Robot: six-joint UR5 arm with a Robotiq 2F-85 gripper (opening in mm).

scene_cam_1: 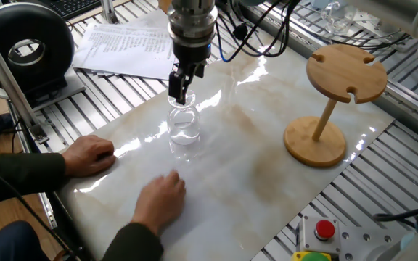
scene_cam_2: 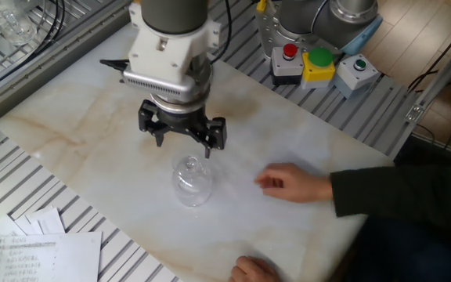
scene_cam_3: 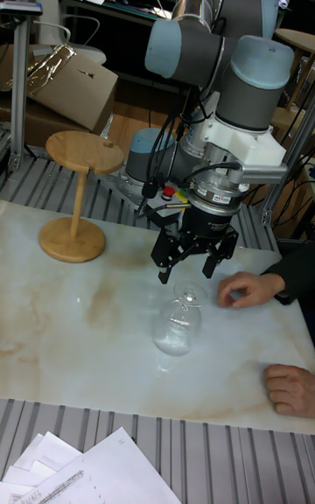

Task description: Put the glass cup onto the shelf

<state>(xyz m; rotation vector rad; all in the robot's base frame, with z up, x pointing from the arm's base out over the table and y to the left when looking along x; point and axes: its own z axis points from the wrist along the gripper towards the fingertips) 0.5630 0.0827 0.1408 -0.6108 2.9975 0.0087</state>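
The glass cup (scene_cam_1: 183, 127) (scene_cam_2: 190, 181) (scene_cam_3: 179, 329) rests on the marble tabletop with its bowl down and its foot up, slightly tilted. My gripper (scene_cam_1: 180, 92) (scene_cam_2: 186, 139) (scene_cam_3: 186, 276) hangs just above the foot, open, with nothing between its fingers. The shelf (scene_cam_1: 346, 72) (scene_cam_3: 84, 152), a bamboo disc on a thin post and round base, stands apart from the cup at the table's far side. It is out of the other fixed view.
A person's hand (scene_cam_1: 162, 199) (scene_cam_2: 292, 182) (scene_cam_3: 249, 288) lies on the table close to the cup; a second hand (scene_cam_1: 89, 154) (scene_cam_3: 289, 388) rests near the edge. Papers (scene_cam_1: 122, 47), a black round device (scene_cam_1: 27, 47) and button boxes (scene_cam_2: 319, 66) surround the slab.
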